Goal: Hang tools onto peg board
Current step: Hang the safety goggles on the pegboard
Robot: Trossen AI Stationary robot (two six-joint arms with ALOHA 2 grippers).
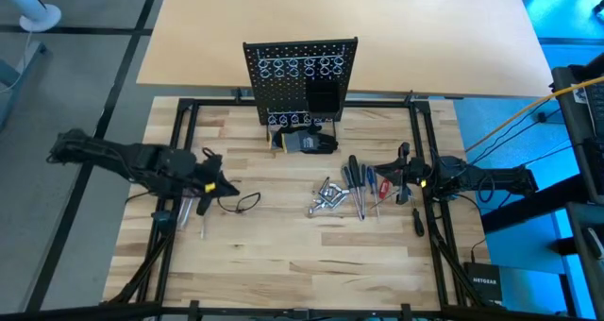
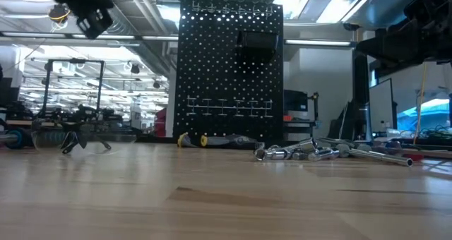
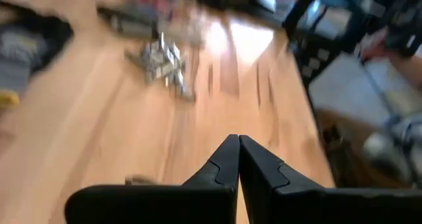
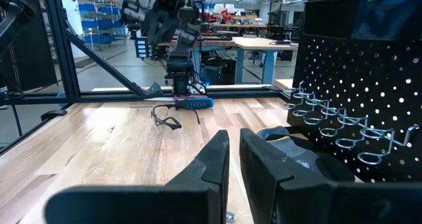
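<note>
Tools (image 1: 354, 191) lie unhung on the surface at five o'clock from the peg board (image 1: 300, 76). Left end effector (image 1: 215, 182) is together and empty; right end effector (image 1: 389, 175), nearly together and empty, hovers beside them. Next: part fingers and pick a screwdriver.

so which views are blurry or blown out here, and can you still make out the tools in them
Left wrist view: smeared with blur, glare on the table; the silver metal pieces read only as a shiny clump. Low view: the peg board is backlit and dark against bright ceiling lights, tools small but legible. High view: even light, screwdrivers clear. Right wrist view: sharp, ring holders crisp.
</note>
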